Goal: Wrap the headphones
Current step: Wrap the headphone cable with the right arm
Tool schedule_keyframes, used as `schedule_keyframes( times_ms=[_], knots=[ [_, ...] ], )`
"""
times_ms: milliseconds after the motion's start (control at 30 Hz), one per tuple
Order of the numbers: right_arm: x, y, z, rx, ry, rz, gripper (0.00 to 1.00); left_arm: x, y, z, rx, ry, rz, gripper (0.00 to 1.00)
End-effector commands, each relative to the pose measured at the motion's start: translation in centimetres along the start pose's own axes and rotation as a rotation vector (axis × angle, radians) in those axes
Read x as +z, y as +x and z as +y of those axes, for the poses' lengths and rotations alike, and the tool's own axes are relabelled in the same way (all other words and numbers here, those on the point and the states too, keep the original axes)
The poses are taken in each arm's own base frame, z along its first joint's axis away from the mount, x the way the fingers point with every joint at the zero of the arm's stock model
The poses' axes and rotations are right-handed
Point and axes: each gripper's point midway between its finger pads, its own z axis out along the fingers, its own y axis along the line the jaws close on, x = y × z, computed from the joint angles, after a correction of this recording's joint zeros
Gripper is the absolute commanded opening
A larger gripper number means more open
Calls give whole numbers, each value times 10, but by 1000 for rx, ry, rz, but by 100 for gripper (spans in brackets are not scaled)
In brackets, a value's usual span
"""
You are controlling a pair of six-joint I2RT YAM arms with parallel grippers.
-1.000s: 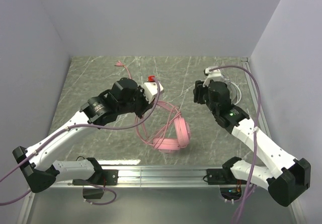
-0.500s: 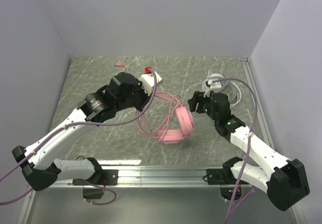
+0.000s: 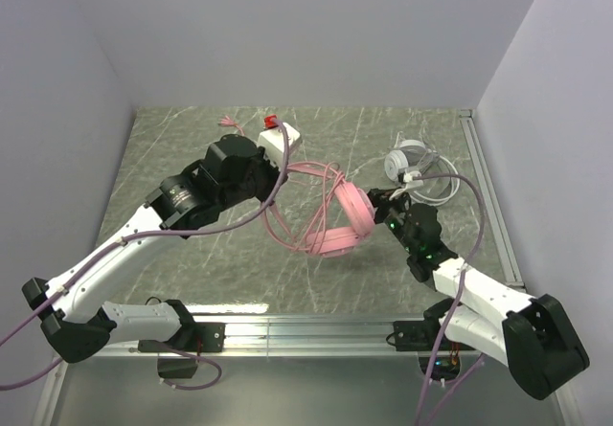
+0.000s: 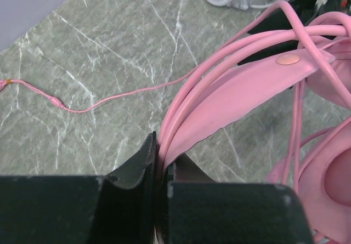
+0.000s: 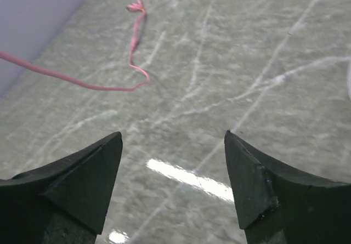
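Observation:
The pink headphones point(image 3: 347, 217) hang tilted over the middle of the table, with cord loops point(image 3: 287, 225) wound around the band. My left gripper point(image 3: 285, 172) is shut on the pink headband point(image 4: 241, 90) and the cord strands beside it, pinched at the jaws point(image 4: 162, 153). The loose pink cord tail point(image 4: 82, 108) trails over the table to its plug point(image 5: 135, 5). My right gripper point(image 3: 377, 199) sits just right of the pink cup, open, with only bare table between its fingers point(image 5: 173, 142). The white-grey headphones point(image 3: 408, 164) lie at the back right.
The white headset's thin cord point(image 3: 442, 189) is looped beside it near the right rail point(image 3: 484, 191). The marbled table point(image 3: 192, 148) is walled in on the left, back and right. A metal rail point(image 3: 306, 330) runs along the near edge.
My left gripper has carried the pink headphones up and toward the back. The right arm has moved toward the front and low to the pink cup, and its jaws have spread wider.

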Motion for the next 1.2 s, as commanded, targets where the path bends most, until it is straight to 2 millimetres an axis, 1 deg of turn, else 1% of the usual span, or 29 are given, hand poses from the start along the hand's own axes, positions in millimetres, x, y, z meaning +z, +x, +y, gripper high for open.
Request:
schedule_keyframes(
  times_ms=[0, 33, 67, 133, 367, 433, 500, 533, 600, 633, 700, 767, 867, 900, 967, 1033, 1067, 1133, 1167],
  knots=[
    [5, -32, 26, -10, -116, -162, 86, -21, -68, -1, -121, 10, -216, 0],
    [4, -27, 26, -10, -121, -150, 86, -22, -69, 0, -121, 6, -214, 0],
    [5, -31, 29, -12, -138, -176, 88, -22, -68, -1, -125, 8, -208, 0],
    [6, -25, 31, -25, -151, -175, 88, -25, -72, 0, -137, 4, -216, 0],
    [7, -29, 42, -64, -210, -216, 87, -32, -78, -1, -164, 12, -232, 0],
    [10, -29, 46, -83, -228, -214, 87, -35, -83, -1, -170, 16, -241, 0],
    [13, -34, 53, -90, -253, -233, 87, -37, -88, -1, -173, 20, -250, 0],
    [15, -30, 56, -100, -275, -219, 87, -37, -88, -2, -176, 23, -247, 0],
    [18, -36, 64, -104, -309, -239, 87, -35, -90, -3, -178, 26, -243, 0],
    [21, -33, 65, -104, -318, -230, 87, -37, -92, -3, -182, 28, -241, 0],
    [22, -37, 75, -103, -362, -255, 87, -37, -96, -4, -187, 32, -242, 0],
    [26, -40, 80, -99, -391, -277, 87, -38, -98, -4, -195, 34, -239, 0],
    [30, -47, 88, -89, -429, -315, 87, -39, -102, -4, -197, 37, -245, 0],
    [32, -52, 92, -89, -445, -329, 87, -41, -106, -4, -200, 34, -250, 0],
    [37, -53, 97, -91, -465, -333, 87, -42, -108, -3, -203, 30, -250, 0],
    [41, -59, 101, -100, -475, -350, 86, -43, -114, -5, -208, 43, -248, 0],
    [42, -59, 103, -100, -481, -351, 86, -41, -115, -6, -208, 47, -243, 0],
    [43, -65, 106, -107, -492, -367, 86, -44, -120, -10, -215, 71, -244, 0],
    [42, -65, 106, -107, -494, -369, 86, -40, -121, -12, -216, 77, -236, 0]
  ],
)
